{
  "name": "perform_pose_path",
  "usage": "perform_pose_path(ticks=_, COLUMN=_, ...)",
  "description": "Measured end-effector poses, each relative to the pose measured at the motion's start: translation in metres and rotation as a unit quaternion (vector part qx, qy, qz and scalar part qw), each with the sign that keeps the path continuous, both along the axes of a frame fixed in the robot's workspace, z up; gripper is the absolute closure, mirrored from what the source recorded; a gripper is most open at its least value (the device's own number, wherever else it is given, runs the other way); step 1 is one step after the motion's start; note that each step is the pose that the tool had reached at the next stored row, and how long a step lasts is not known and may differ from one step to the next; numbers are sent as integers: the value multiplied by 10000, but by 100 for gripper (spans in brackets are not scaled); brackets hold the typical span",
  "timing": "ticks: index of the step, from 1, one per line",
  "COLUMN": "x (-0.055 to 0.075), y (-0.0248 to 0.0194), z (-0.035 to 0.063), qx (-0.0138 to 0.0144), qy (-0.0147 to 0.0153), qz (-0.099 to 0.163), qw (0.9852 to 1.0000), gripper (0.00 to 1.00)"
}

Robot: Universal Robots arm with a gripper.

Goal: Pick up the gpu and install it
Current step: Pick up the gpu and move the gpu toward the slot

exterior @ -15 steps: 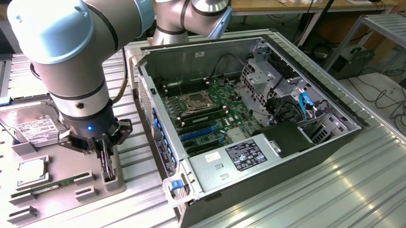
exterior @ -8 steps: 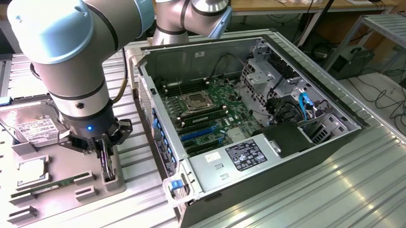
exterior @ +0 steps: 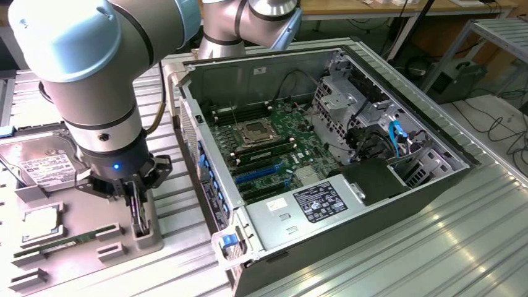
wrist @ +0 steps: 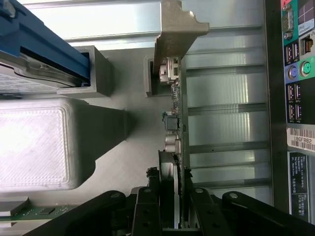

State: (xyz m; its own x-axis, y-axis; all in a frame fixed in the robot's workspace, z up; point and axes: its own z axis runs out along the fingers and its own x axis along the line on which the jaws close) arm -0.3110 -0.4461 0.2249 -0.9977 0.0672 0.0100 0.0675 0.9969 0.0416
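The gpu (exterior: 142, 218) stands on edge in a slot of the grey holder tray (exterior: 91, 207), at the exterior view's left, beside the open computer case (exterior: 247, 74). My gripper (exterior: 137, 197) reaches straight down over it. In the wrist view the gpu (wrist: 175, 123) appears edge-on, its silver end bracket (wrist: 178, 29) at the far end. The black fingers (wrist: 147, 201) stand on either side of the card and press against it. My gripper (wrist: 173, 209) is shut on the gpu. The blue expansion slots (exterior: 259, 176) lie on the motherboard inside the case.
On the same tray lie a silver hard drive (exterior: 46, 164), a processor (exterior: 37, 223) and a narrow green memory stick (exterior: 66, 242). A raised grey block (wrist: 39, 142) of the tray sits close beside the card. The case's rear ports (wrist: 299, 73) face the tray.
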Motion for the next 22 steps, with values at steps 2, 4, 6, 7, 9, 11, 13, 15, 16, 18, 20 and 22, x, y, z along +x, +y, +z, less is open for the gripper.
perform_pose_path(ticks=2, x=0, y=0, z=31, qx=0, qy=0, qz=0, qw=10000, gripper=72)
perform_pose_path(ticks=4, x=0, y=0, z=60, qx=-1, qy=1, qz=0, qw=10000, gripper=72)
perform_pose_path(ticks=6, x=0, y=0, z=96, qx=-1, qy=1, qz=0, qw=10000, gripper=72)
perform_pose_path(ticks=7, x=0, y=0, z=122, qx=-1, qy=1, qz=0, qw=10000, gripper=72)
perform_pose_path(ticks=9, x=0, y=0, z=159, qx=-1, qy=1, qz=0, qw=10000, gripper=72)
perform_pose_path(ticks=11, x=0, y=0, z=193, qx=-1, qy=1, qz=0, qw=10000, gripper=72)
perform_pose_path(ticks=13, x=0, y=0, z=221, qx=-1, qy=1, qz=0, qw=10000, gripper=72)
perform_pose_path(ticks=15, x=0, y=0, z=251, qx=-1, qy=1, qz=0, qw=10000, gripper=72)
perform_pose_path(ticks=16, x=0, y=0, z=270, qx=-1, qy=1, qz=0, qw=10000, gripper=72)
perform_pose_path(ticks=18, x=0, y=0, z=302, qx=-1, qy=1, qz=0, qw=10000, gripper=72)
perform_pose_path(ticks=20, x=0, y=0, z=336, qx=-1, qy=1, qz=0, qw=10000, gripper=72)
perform_pose_path(ticks=22, x=0, y=0, z=373, qx=-1, qy=1, qz=0, qw=10000, gripper=72)
